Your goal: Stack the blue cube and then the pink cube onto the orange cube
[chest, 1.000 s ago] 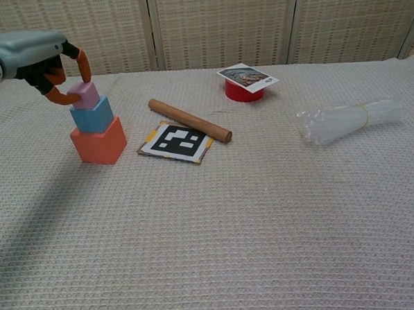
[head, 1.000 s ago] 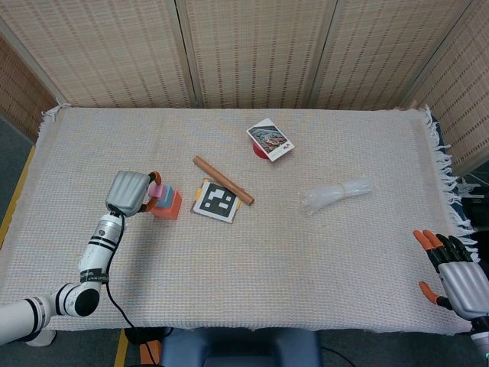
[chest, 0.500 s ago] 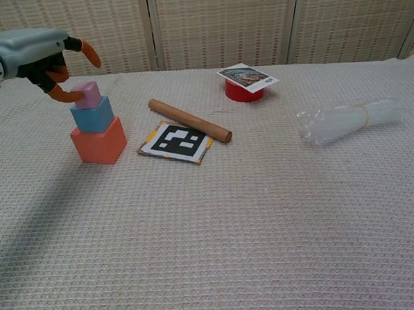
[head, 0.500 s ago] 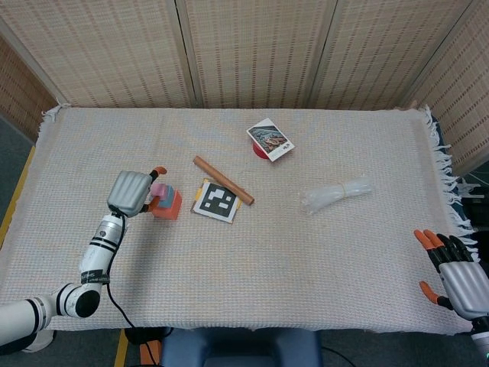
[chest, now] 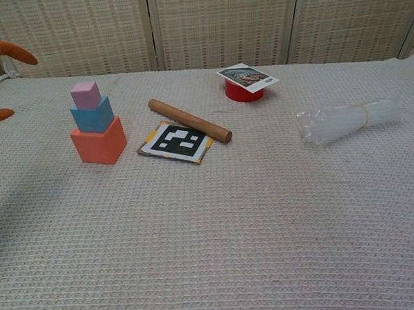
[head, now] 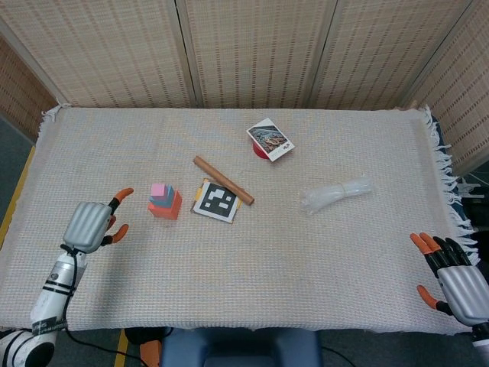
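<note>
The left hand (head: 90,226) hovers over the near left part of the table (head: 252,283), its fingers spread apart and holding nothing; only its orange fingertips (chest: 13,52) show at the left edge of the chest view. It sits to the left of the cube stack and apart from it. In that stack the orange cube (chest: 98,140) rests on the cloth, the blue cube (chest: 92,115) sits on top of it, and the pink cube (chest: 85,95) tops the blue one, each turned slightly against the one below. Just right of the stack lies a black-and-white marker card (chest: 176,142), and a wooden dowel (chest: 189,120) rests slantwise across its far edge. Farther back stands a red round container (chest: 243,89) with a picture card (chest: 244,77) lying over it. To the right lies a clear plastic bundle (chest: 347,120). At the near right corner the right hand (head: 454,278) is held with fingers apart, empty.
</note>
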`<state>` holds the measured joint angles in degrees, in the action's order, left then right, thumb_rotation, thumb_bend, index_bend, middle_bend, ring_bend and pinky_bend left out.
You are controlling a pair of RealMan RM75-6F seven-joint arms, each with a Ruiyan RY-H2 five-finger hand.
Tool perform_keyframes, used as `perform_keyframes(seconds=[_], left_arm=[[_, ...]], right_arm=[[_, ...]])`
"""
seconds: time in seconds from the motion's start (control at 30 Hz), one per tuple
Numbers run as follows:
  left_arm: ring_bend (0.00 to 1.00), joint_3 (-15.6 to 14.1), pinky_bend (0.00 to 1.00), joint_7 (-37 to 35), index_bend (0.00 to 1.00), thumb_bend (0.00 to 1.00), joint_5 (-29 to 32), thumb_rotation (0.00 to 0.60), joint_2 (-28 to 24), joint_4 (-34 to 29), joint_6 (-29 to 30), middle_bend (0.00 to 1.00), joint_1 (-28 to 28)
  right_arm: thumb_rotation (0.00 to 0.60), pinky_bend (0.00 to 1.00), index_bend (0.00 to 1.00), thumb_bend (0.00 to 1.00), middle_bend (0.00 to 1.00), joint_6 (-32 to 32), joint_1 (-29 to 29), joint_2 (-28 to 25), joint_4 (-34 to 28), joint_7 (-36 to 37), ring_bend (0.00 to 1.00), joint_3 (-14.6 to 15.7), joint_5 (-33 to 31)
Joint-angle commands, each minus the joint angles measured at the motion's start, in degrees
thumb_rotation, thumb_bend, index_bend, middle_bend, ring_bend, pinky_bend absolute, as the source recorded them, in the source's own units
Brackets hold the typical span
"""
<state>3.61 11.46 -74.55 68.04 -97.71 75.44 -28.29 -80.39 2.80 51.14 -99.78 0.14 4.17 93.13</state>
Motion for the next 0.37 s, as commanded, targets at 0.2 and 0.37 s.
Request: perform_keyframes(seconds=[0.2, 0.37], left_arm=[[0.07, -14.93, 0.25, -12.78, 0.11, 0.32, -14.44, 0.6, 0.17, 9.17, 22.84, 0.15, 23.79], [0.02, -13.7, 0.21, -14.36, 0.09, 0.32, -16.1, 0.6, -0.23, 9.5, 23.34, 0.09, 24.65]], right_arm=[[0.6, 0.0, 0.0, 0.24, 0.0, -2.0, -1.05, 0.82, 0.51, -1.02, 0.0, 0.9, 2.61], [0.6, 0.0, 0.0, 0.24, 0.0, -2.17, -1.27, 1.06, 0.43, -1.58, 0.0, 1.42, 3.65]])
